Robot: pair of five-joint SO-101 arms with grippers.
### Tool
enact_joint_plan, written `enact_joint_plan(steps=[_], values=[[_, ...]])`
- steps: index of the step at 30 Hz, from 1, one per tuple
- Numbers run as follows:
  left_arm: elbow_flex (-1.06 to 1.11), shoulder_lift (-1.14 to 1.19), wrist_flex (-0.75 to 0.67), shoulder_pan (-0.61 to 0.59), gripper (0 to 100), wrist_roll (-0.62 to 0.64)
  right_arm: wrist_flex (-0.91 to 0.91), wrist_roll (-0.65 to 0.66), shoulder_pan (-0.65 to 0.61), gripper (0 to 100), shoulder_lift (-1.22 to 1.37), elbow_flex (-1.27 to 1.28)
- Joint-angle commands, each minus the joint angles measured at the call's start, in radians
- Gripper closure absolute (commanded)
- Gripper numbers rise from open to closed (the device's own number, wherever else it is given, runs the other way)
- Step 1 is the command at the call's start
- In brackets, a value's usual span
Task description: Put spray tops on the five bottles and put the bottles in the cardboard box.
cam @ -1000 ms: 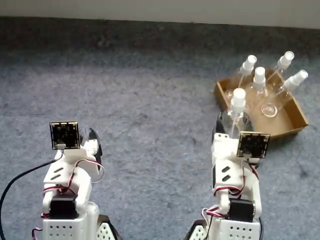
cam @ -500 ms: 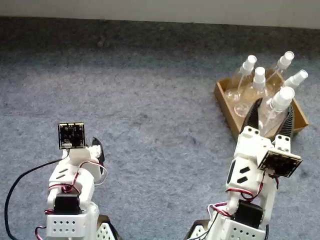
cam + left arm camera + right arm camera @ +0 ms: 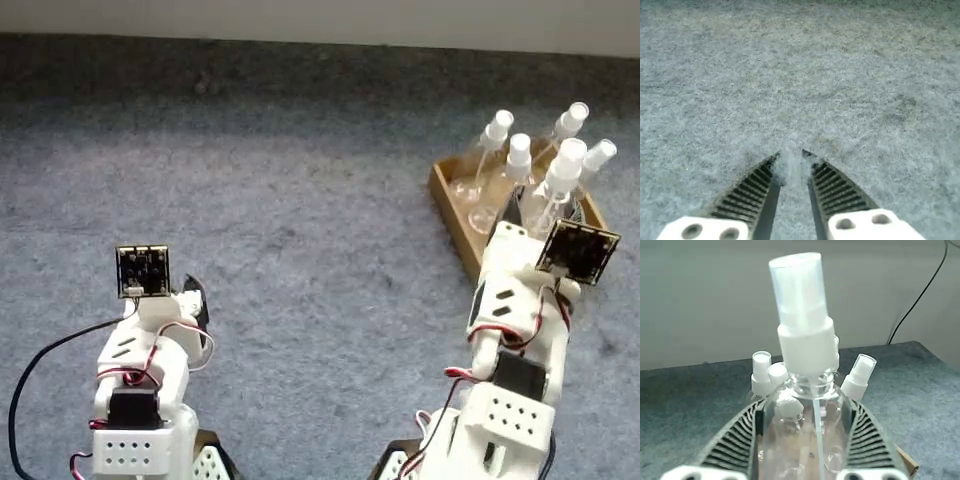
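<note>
The bottle [image 3: 800, 440] with its spray top [image 3: 801, 315] is gripped between the jaws of the right arm, which are closed on its clear body from both sides. Its long axis is laid across the jaws, so that neck and top stand out well above them. In the high view it is seen roughly upright, tipped slightly away from the arm. The cardboard box [image 3: 452, 215] is found directly below and ahead of these jaws, and the held bottle is placed over the part of the box nearest them. The four other bottles [image 3: 518, 165], each already capped, are stood in the box just beyond the jaw tips, close together and very near the held one.

Whether the base of the held bottle is resting on the box floor cannot be told, since it is hidden by the arm. It is probably well above it.

The coming move is judged to be a straight lowering along the bottle's own axis, followed by a release. The free space is on the jaw side of the four, so little room is left for any forward drift.

The jaws of the left arm are narrowly parted with nothing between them. They are held low over the table [image 3: 800, 60], well apart from the box, so the right arm is the nearer one.
</note>
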Motion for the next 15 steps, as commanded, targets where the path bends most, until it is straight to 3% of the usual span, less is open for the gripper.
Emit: enact_joint_plan(steps=[1, 15], values=[[0.021, -0.004, 0.040, -0.010, 99, -0.014, -0.199, -0.008, 0.062, 92.9, 0.068, -0.065], [0.021, -0.004, 0.048, -0.008, 99, -0.012, -0.518, -0.008, 0.119, 92.9, 0.225, 0.116]])
